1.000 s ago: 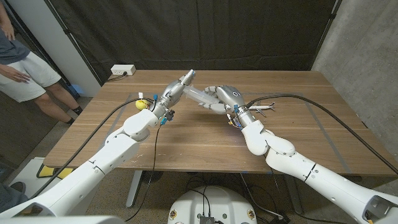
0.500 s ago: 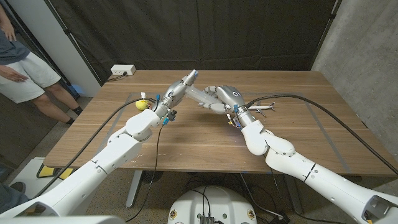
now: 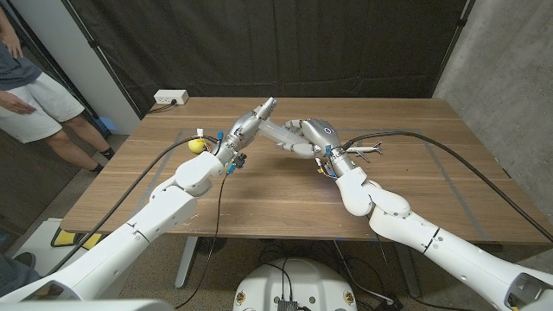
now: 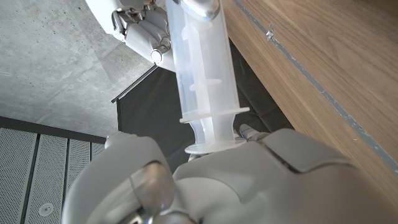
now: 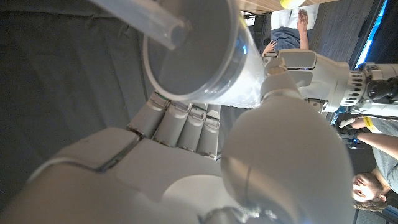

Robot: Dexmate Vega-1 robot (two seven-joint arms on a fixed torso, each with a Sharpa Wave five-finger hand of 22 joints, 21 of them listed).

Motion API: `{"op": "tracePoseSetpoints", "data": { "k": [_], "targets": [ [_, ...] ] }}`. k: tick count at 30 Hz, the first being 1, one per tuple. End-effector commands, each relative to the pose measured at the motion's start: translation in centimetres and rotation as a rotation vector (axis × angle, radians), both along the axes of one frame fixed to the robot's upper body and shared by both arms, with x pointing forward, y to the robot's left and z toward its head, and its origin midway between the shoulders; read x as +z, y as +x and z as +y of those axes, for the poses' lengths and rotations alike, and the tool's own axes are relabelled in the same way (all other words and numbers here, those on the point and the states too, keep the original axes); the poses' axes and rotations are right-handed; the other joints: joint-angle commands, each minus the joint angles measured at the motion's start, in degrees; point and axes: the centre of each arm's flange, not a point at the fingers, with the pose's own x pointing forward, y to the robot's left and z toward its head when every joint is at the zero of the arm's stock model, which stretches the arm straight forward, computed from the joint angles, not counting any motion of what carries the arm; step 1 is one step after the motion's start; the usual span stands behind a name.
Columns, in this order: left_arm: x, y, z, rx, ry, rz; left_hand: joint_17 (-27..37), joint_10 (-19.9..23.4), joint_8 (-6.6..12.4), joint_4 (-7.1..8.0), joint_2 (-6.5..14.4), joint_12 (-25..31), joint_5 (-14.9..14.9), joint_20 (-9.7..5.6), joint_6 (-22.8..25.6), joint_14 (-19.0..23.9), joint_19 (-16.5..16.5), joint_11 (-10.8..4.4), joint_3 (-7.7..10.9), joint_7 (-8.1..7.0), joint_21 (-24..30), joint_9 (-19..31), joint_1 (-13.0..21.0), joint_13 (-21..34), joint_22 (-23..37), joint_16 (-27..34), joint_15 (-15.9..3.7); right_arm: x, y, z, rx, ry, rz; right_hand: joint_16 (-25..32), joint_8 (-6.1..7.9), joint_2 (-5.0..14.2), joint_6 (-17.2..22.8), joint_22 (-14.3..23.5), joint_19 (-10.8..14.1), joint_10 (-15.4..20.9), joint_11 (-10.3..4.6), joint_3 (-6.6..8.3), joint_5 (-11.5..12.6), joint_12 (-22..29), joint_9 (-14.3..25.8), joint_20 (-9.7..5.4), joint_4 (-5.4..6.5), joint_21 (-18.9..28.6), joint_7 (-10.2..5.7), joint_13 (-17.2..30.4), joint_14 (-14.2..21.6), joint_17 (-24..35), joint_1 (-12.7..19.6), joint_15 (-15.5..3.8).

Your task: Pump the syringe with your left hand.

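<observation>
Both hands on the syringe above the bench's far middle.
A person [image 3: 26,91] stands off the bench's [image 3: 285,194] left edge. The left hand [image 3: 251,121] presses the plunger end of the clear syringe [image 4: 202,74], which slants across to the right hand [image 3: 311,136], whose fingers [image 5: 186,124] wrap its barrel.

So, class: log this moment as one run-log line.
left hand: on plunger | right hand: holds syringe barrel | syringe: above table
</observation>
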Motion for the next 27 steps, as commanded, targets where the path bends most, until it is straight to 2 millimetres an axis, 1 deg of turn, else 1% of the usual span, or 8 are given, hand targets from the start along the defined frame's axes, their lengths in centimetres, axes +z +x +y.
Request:
{"op": "tracePoseSetpoints", "data": {
  "k": [1,7,10,27],
  "targets": [
    [0.3,0.1,1.7,0.051,-0.016,-0.002,0.2,-0.2,0.03,-0.05,-0.3,-0.1,-0.1,0.42,-0.2,-0.3,-1.7,-0.26,-0.43,-0.04,-0.1,0.3,0.2,0.1,0.0,0.1,-0.13,0.3,0.1,-1.0,-0.027,0.029,0.0,-0.1,-0.37,11.44,9.4,-0.1,-0.3,5.3,-4.84,0.66,0.5,-0.1,0.2,-6.67,1.0,0.4,-9.16,0.3,0.9,0.1,11.1,-2.29],
    [0.4,0.3,2.5,0.069,-0.023,0.001,0.2,-0.2,0.03,-0.05,-0.2,-0.1,-0.1,0.44,-0.2,-0.3,-1.6,-0.46,-0.43,-0.07,-0.1,0.3,0.3,0.1,0.0,0.1,-0.16,0.6,0.3,-1.5,-0.042,0.049,-0.003,-0.1,-0.48,11.43,9.5,-0.2,-0.4,5.3,-5.03,0.61,0.5,-0.2,0.2,-6.66,1.03,0.7,-9.14,0.3,1.0,0.1,11.1,-2.29],
    [0.5,0.4,2.7,0.076,-0.025,-0.001,0.2,-0.2,0.02,-0.05,-0.2,-0.1,-0.1,0.44,-0.3,-0.2,-1.6,-0.31,-0.43,-0.05,0.0,0.3,0.3,0.1,0.0,0.1,-0.17,0.6,0.4,-1.8,-0.048,0.056,-0.004,-0.1,-0.51,11.44,9.6,-0.2,-0.5,5.5,-5.0,0.6,0.5,-0.1,0.3,-6.67,1.02,0.8,-9.15,0.3,1.0,0.1,11.1,-2.32],
    [0.7,0.2,4.1,0.109,-0.031,-0.008,0.2,-0.2,0.03,-0.05,-0.2,-0.1,-0.1,0.43,-0.3,-0.2,-1.6,-0.37,-0.45,-0.09,0.0,0.3,0.4,0.1,0.0,0.1,-0.22,-0.1,0.9,-2.5,-0.073,0.073,0.015,-0.2,-0.8,11.48,9.7,-0.6,-0.9,5.4,-5.0,0.48,0.6,-0.4,0.6,-6.66,1.09,1.6,-9.15,0.3,1.0,0.1,11.1,-2.29]
  ]
}}
